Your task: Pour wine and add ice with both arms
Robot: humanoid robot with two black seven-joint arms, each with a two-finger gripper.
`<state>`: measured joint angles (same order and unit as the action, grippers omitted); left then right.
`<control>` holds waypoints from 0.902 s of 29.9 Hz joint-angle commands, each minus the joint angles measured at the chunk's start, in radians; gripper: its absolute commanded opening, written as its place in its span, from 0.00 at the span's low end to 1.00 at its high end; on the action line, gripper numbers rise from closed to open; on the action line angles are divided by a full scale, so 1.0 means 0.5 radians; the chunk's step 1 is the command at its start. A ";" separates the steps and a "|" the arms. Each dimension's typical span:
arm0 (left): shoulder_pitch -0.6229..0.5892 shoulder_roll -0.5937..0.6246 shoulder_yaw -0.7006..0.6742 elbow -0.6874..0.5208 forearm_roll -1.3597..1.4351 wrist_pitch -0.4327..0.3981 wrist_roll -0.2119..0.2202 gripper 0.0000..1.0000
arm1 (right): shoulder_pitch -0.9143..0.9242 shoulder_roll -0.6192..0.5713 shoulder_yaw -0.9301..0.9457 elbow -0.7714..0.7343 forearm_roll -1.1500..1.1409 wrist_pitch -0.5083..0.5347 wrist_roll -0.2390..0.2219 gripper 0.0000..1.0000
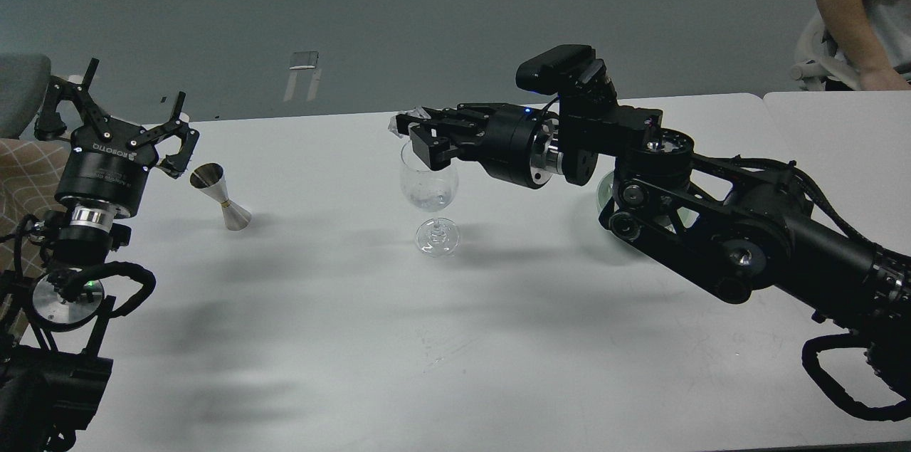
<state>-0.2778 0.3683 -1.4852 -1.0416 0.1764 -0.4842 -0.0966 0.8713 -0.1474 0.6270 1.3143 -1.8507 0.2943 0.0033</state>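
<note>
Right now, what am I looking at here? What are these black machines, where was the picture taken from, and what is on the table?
You are seeing through a camera in a robot's head, looking down at a white table. The two black machines are its arms. The left arm's tool, at the left, stands open and holds nothing. Beside it a small metal measuring cup stands on the table. The right arm reaches in from the right; its tool hangs just over a stemmed wine glass and seems to pinch a clear ice cube. Whether there is liquid in the glass, I cannot tell. A person's arm shows at the top right.
</note>
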 commanded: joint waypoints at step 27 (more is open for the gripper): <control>-0.003 0.003 -0.003 -0.003 0.003 0.002 0.000 0.98 | -0.006 0.040 -0.054 -0.070 0.001 -0.009 -0.003 0.20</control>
<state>-0.2797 0.3697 -1.4864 -1.0428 0.1780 -0.4847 -0.0966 0.8667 -0.1265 0.5999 1.2803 -1.8498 0.2898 0.0036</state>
